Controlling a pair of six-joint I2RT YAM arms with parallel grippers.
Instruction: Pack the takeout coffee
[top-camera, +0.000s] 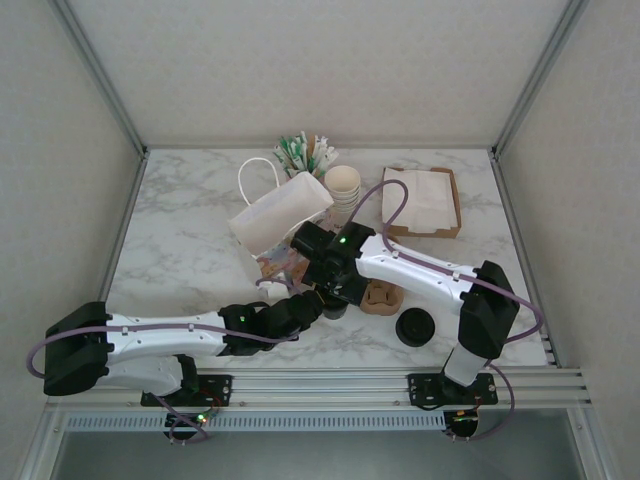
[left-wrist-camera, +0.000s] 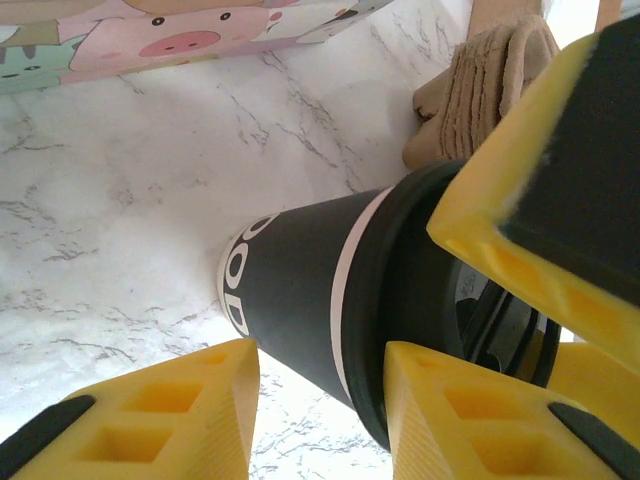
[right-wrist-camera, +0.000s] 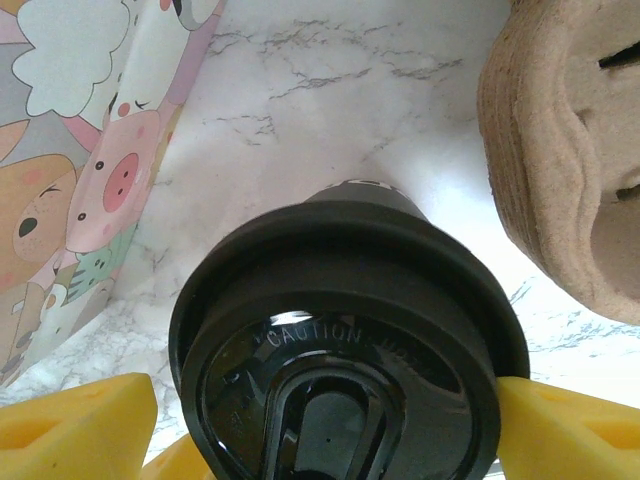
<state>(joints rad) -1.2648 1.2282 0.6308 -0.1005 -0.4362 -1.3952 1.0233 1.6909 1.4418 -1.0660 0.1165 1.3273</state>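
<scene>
The takeout coffee (top-camera: 335, 308) is a dark paper cup with white lettering (left-wrist-camera: 300, 300) and a black lid (right-wrist-camera: 345, 370). It stands on the marble table near the front middle. My right gripper (top-camera: 338, 290) is above it, open, with a yellow finger on either side of the lid (right-wrist-camera: 328, 388). The right finger touches the lid's rim and the left one stands off it. My left gripper (top-camera: 318, 303) reaches in from the left, partly open (left-wrist-camera: 320, 350). The cup is just beyond its fingertips and marble shows in the gap between them.
A white paper bag (top-camera: 280, 215) printed with cartoon animals lies just behind the cup. A brown pulp cup carrier (top-camera: 382, 296) sits to its right, loose black lids (top-camera: 414, 327) nearer the front. Stacked cream cups (top-camera: 343, 185), a napkin box (top-camera: 422, 200) and straws (top-camera: 305, 152) stand at the back.
</scene>
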